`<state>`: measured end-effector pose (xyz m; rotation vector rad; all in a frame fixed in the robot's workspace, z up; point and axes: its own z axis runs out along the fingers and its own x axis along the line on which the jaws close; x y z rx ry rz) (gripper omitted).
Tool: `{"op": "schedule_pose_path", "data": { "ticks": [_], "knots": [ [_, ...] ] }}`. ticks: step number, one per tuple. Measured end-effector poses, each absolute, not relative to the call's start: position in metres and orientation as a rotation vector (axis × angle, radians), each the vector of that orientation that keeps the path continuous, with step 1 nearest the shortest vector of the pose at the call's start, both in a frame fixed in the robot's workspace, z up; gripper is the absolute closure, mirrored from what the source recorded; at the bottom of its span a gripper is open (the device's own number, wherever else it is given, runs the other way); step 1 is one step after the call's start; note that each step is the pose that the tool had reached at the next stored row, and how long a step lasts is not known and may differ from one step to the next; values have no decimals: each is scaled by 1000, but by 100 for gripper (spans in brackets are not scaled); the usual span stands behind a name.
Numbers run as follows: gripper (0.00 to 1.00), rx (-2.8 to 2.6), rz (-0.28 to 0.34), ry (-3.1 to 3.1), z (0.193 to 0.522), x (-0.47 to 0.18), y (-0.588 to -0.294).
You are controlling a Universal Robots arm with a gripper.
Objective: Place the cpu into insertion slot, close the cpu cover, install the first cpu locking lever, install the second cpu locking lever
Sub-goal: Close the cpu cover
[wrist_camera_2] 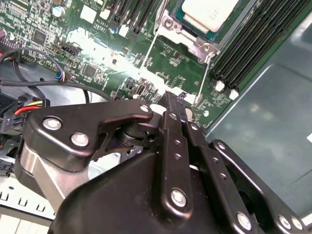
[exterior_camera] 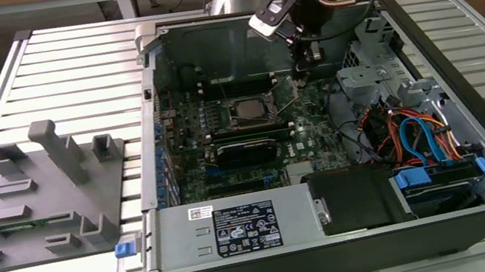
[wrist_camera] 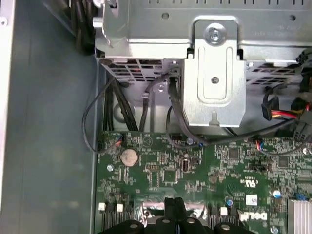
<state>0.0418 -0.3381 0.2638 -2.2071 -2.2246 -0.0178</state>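
**Setting.** Open case (exterior_camera: 345, 264) on a slatted table (exterior_camera: 60, 63), with a grey fixture (exterior_camera: 46, 208) well apart at the exterior view's left. Green board (exterior_camera: 187, 146) lying flat inside the case.

**Cpu** (wrist_camera_2: 209, 12). Silver-grey square, seated in the slot (exterior_camera: 251, 124) near the middle of the board.

**Cover** (wrist_camera_2: 192, 39). Judged to be down, framing the chip on all sides.

**Levers** (wrist_camera_2: 148, 56). Two thin wires running from the slot's corners out toward the gripper. Judged raised and not hooked.

**Gripper** (exterior_camera: 309, 58). Hanging low over the board, just to the exterior view's right of the slot, toward the far wall of the case. Fingers pressed together in both wrist views, with nothing between them. Tip (wrist_camera_2: 176, 100) near the free end of one lever. Cannot tell whether it touches.

**Step in hand.** Judged to be the first lever, with chip placed and cover closed as things lie.

**Demands of the move (a judgement).**
- Closed tip set squarely against a thin, springy wire that could slip off sideways.
- Steady pressure down and in toward its catch.
- Clearance kept from the memory slots (wrist_camera_2: 248, 44) and the small board parts beside the path.
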Motion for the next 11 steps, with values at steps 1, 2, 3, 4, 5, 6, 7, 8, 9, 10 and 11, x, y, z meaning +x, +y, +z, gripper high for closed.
{"op": "schedule_pose_path", "data": {
  "ticks": [1, 2, 3, 4, 5, 6, 7, 8, 9, 10, 11],
  "knots": [
    [90, -2207, -17, -2224, 263, 43, -338],
    [90, -2206, -16, -2224, 262, 45, -338],
    [90, -2206, -15, -2223, 261, 47, -338],
    [90, -2205, -14, -2223, 260, 48, -338],
    [90, -2205, -12, -2222, 259, 50, -338],
    [90, -2204, -11, -2221, 258, 52, -338],
    [90, -2203, -9, -2220, 258, 53, -338],
    [90, -2202, -7, -2220, 257, 55, -338],
    [90, -2202, -6, -2219, 256, 56, -338],
    [90, -2201, -4, -2218, 255, 57, -338],
    [90, -2201, -3, -2218, 255, 57, -338]
  ]
}}
